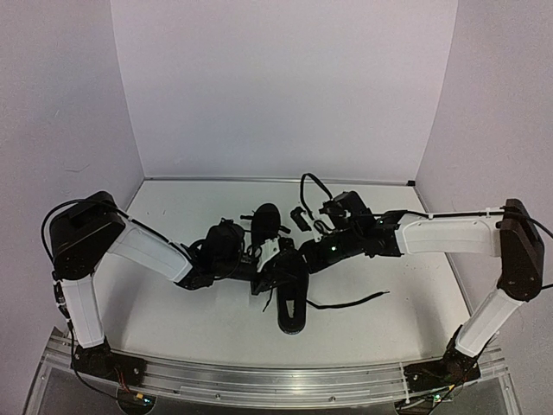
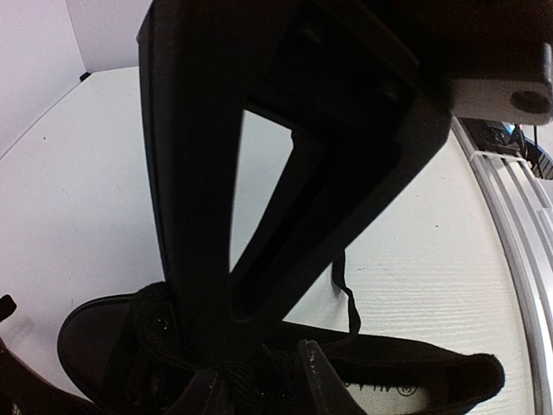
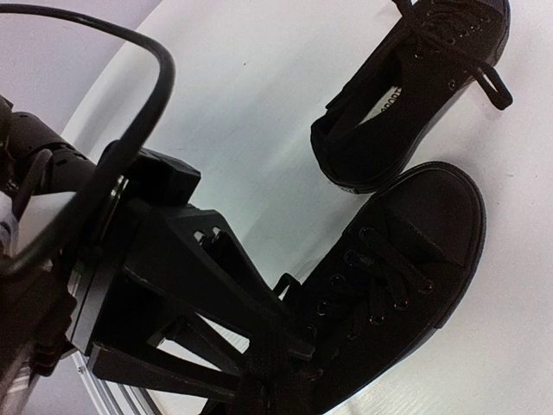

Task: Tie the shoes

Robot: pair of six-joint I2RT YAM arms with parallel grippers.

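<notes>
Shoes [image 1: 290, 307] lie mid-table in the top view: one lengthwise toward the arms, the farther shoe [image 1: 266, 221] just beyond its toe. The left gripper [image 1: 259, 278] and right gripper [image 1: 294, 259] meet over the nearer one's lacing, and a loose lace [image 1: 350, 303] trails off to the right

From the left wrist, the fingers [image 2: 194, 259] taper to a narrow gap, tips down among the eyelets of the nearer shoe [image 2: 406, 372]; whether lace lies between them I cannot tell

From the right wrist, the pincer is closed at the top of the lacing; what it pinches is unclear

My reading: an early step, gathering lace ends, with no bow showing on the nearer shoe yet. Next calls for a sure pinch on each end, then drawing them apart and crossing

White matte table [image 1: 173, 320], aluminium rail [image 1: 276, 380] along the near edge, plain pale walls [image 1: 285, 86] on three sides
</notes>
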